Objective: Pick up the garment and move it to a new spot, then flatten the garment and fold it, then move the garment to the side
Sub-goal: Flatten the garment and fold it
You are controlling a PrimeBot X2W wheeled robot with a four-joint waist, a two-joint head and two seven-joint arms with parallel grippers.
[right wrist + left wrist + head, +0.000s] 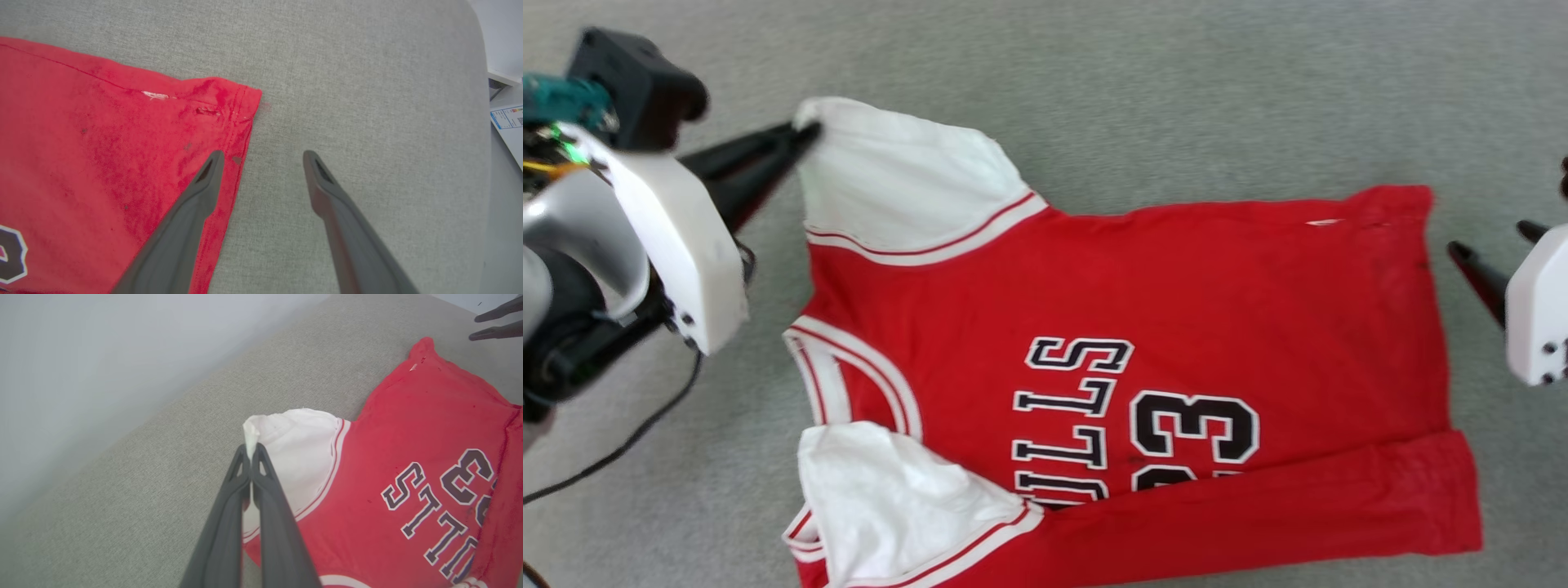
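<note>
the left gripper point(251, 452) is pinched tight on the edge of the garment's point(1176, 310) far white sleeve point(890, 180). the right gripper point(263, 157) hovers with its fingers spread at the hem corner, one finger over red cloth. the garment lies flat on grey upholstery point(1176, 98), its near side folded over, with bare surface beyond the sleeve and hem.

Left claw point(250, 449) pinched tight, right claw point(262, 155) agape.

White casings point(690, 245), dark fingers point(351, 237), cable point(629, 445)
</note>
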